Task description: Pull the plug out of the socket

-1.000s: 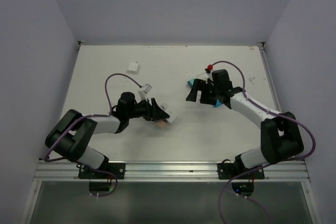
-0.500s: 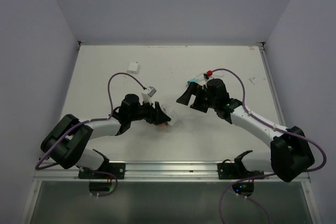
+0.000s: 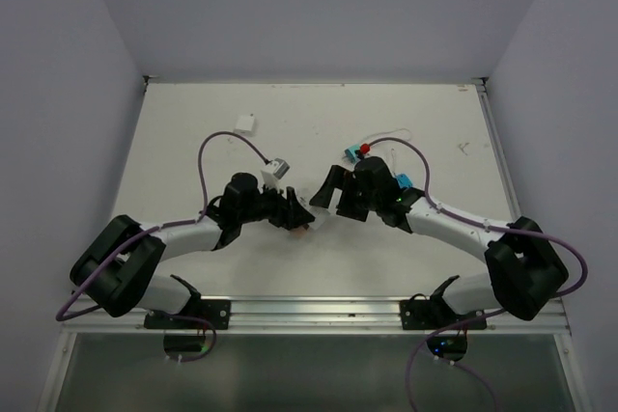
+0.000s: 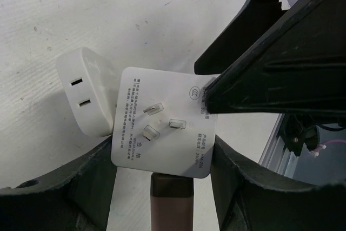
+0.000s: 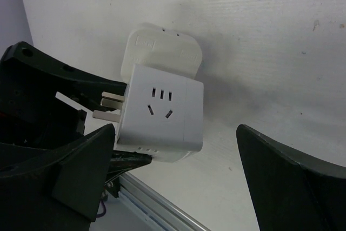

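Top view: the socket (image 3: 306, 211) is held near the middle of the table (image 3: 290, 113), pinched by the left gripper (image 3: 293, 211) and well clear of every edge. The right gripper (image 3: 331, 198) is just beside it, spread wide. Two blue plugs lie behind; bare table in front.

Left wrist view: the three-pronged face is turned to the camera, jaws clamping two opposite sides. The white plug (image 4: 86, 98), rounded, juts from the socket's left side — two dark slots showing.

Right wrist view: the five-hole face is turned to the camera, prongs pointing left. The white plug is seated on the far side — the pair's long axis runs up-picture. The right gripper's jaws flank the socket, apart from it.
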Robot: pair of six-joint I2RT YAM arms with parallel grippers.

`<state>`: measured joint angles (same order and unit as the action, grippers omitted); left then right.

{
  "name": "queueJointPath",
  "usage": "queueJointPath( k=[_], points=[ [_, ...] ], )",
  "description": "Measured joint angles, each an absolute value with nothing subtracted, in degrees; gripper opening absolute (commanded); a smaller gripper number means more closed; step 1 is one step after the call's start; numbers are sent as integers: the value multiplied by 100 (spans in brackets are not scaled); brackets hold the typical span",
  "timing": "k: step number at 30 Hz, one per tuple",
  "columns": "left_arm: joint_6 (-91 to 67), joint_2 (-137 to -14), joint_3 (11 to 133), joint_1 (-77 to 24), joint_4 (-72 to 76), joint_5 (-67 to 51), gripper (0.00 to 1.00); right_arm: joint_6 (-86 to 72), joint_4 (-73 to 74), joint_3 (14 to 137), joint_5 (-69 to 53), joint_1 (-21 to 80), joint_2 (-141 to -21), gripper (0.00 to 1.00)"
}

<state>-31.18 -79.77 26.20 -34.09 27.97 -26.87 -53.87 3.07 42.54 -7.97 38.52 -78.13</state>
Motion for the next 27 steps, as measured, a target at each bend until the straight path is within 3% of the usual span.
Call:
queueJointPath(
  k=[8,11,12,14,15,17,18,20,23,24,27],
  points=[
    [-3085,-7972,2641,-3498,2775,-2615,0,-5636,224,4278,-666,4134,-8110,97],
    [-3087,-7968,2641,-3509,2779,-2547,0,-5712,161,4278,-598,4158,-8110,81],
    [-3087,-7966,2641,-3520,2779,-2523,0,-5743,132,4278,-574,4169,-8110,70],
    [-3085,-7966,2641,-3542,2773,-2484,0,-5798,62,4276,-554,4195,-8110,56],
    [-3087,-7964,2641,-3546,2775,-2477,0,-5811,43,4274,-539,4198,-8110,40],
    [-3089,-7959,2641,-3548,2779,-2438,0,-5865,-5,4270,-528,4193,-8112,26],
    [-3087,-7955,2641,-3555,2792,-2416,0,-5889,-16,4268,-510,4193,-8112,13],
    [-3089,-7937,2641,-3557,2781,-2394,7,-5900,-25,4268,-489,4193,-8112,2],
    [-3087,-7902,2637,-3566,2773,-2351,37,-5896,-32,4268,-440,4195,-8101,0],
    [-3087,-7883,2637,-3566,2770,-2338,54,-5894,-34,4268,-432,4198,-8088,0],
    [-3083,-7784,2635,-3575,2740,-2272,76,-5892,-40,4268,-384,4200,-8018,0]
  ],
)
